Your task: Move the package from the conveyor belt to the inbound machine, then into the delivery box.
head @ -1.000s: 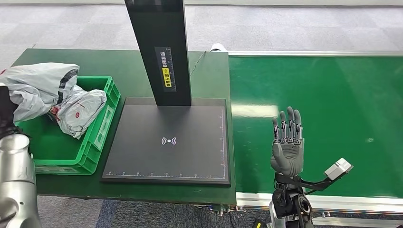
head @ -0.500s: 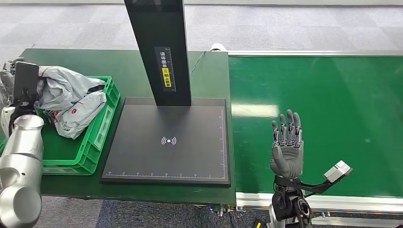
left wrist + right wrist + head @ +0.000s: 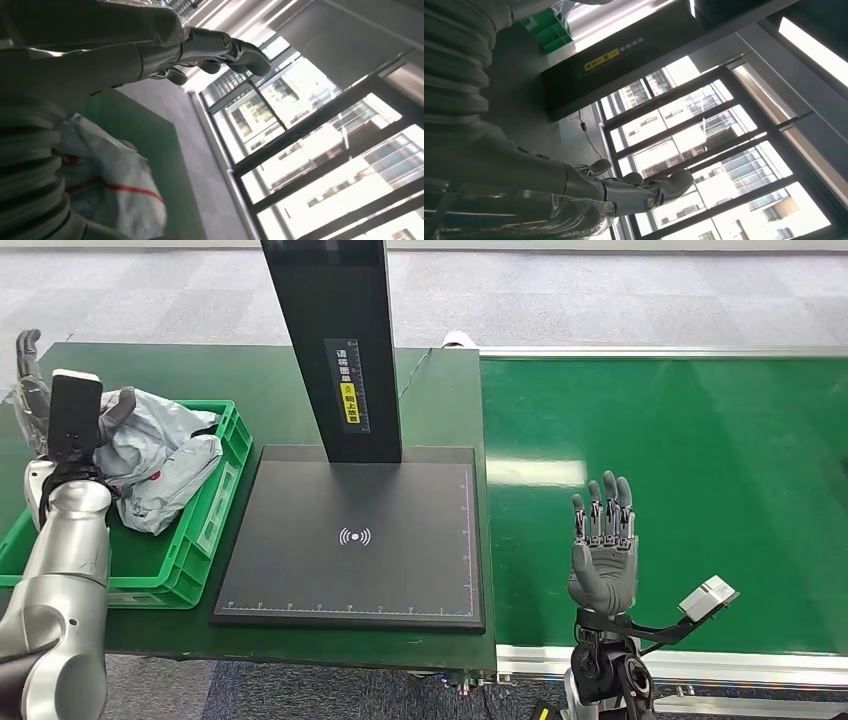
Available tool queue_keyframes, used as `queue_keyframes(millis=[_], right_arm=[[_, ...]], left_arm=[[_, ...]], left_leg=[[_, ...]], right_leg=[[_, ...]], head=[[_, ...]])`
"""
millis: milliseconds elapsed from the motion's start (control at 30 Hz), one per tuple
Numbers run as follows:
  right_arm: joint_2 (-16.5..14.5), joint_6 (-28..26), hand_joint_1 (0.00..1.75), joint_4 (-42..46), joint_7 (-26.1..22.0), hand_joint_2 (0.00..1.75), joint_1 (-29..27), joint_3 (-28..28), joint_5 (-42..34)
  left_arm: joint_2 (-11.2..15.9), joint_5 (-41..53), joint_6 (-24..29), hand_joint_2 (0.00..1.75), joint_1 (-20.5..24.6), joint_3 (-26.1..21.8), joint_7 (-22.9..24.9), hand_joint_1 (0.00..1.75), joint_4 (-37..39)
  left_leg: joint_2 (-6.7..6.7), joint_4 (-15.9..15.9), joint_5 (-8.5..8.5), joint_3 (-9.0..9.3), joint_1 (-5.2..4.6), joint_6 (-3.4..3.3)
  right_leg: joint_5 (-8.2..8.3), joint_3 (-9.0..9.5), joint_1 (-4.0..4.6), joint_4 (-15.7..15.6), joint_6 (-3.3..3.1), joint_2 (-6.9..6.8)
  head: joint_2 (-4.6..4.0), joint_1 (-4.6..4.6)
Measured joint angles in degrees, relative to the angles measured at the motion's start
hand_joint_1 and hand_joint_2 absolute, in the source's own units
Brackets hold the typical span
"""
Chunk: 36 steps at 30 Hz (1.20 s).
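Note:
Two grey plastic packages lie in the green crate [image 3: 218, 502] at the table's left: a crumpled one [image 3: 155, 430] on top and one with a red mark [image 3: 168, 483] beneath it. My left hand [image 3: 38, 388] is raised over the crate's far left side, just beside the upper package, with its fingers [image 3: 220, 47] stretched out and nothing in them; a package [image 3: 117, 187] lies below it. Over the near part of the green conveyor belt [image 3: 700, 470] my right hand [image 3: 603, 545] stands upright and open, fingers [image 3: 644, 192] spread.
The black inbound machine's flat scan plate [image 3: 400, 580] lies between crate and belt, bare, with its dark column [image 3: 335, 330] rising at the back. The belt carries nothing. The table's front edge runs just below the plate.
The left arm swung away from me over the crate. The grey package it carried sank into the crate and now lies there, let go. The right hand stayed put.

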<state>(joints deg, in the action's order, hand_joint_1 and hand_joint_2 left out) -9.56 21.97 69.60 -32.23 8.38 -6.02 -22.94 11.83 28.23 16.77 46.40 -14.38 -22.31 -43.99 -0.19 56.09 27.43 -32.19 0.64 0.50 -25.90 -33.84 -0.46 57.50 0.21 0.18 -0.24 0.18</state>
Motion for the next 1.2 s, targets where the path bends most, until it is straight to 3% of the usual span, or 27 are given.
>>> queue_keyframes(millis=[367,500,667,867,1000,1200], right_arm=[[0.01,-0.95,0.0,-0.01,0.34,1.75,0.15,0.03,-0.82],[0.02,-0.92,0.0,-0.11,0.32,1.75,0.16,-0.01,-0.88],[0.05,-1.61,0.0,-0.63,-0.04,1.75,0.51,-0.11,0.67],[0.03,-12.1,0.0,-0.92,-2.63,1.75,0.8,0.77,14.24],[0.12,-14.31,0.0,-1.15,-1.77,1.75,0.99,3.24,22.31],[0.83,-14.27,0.0,-2.72,-0.67,1.75,1.21,8.54,32.42]], left_arm=[[-0.38,-12.22,5.65,1.75,-7.87,-0.04,-4.25,0.0,-13.49],[-1.74,-17.09,3.83,1.75,-13.51,-0.15,-6.52,0.0,-19.18],[-6.58,-15.64,-2.21,1.75,-26.05,5.03,-10.1,0.0,-28.03],[-14.01,-16.13,-5.7,1.75,-40.22,16.83,-14.17,0.0,-33.86],[-17.89,-21.7,-10.25,1.75,-44.19,21.05,-15.53,0.0,-33.07],[-21.94,-24.04,-14.89,1.75,-46.39,22.32,-15.98,0.0,-30.07]], left_leg=[[-0.02,-0.01,0.0,0.02,0.0,0.0],[0.0,-0.01,0.01,0.05,-0.02,0.0],[0.01,-0.01,0.09,0.03,-0.09,-0.04],[0.02,0.0,0.19,0.02,-0.15,-0.13],[0.0,-0.01,0.18,0.03,-0.1,-0.13],[0.0,-0.02,0.16,0.05,-0.06,-0.11]], right_leg=[[0.0,0.02,0.0,0.0,0.0,0.0],[-0.01,0.01,-0.03,-0.01,0.01,0.0],[-0.06,0.01,-0.1,-0.04,0.04,0.0],[-0.06,0.02,-0.16,-0.09,0.05,0.01],[-0.06,0.02,-0.13,-0.09,0.05,0.0],[-0.06,0.05,-0.06,-0.08,0.05,0.0]], head=[[0.0,0.01],[0.0,-0.01],[0.0,0.0],[0.0,0.0],[0.0,-0.02],[0.0,-0.01]])
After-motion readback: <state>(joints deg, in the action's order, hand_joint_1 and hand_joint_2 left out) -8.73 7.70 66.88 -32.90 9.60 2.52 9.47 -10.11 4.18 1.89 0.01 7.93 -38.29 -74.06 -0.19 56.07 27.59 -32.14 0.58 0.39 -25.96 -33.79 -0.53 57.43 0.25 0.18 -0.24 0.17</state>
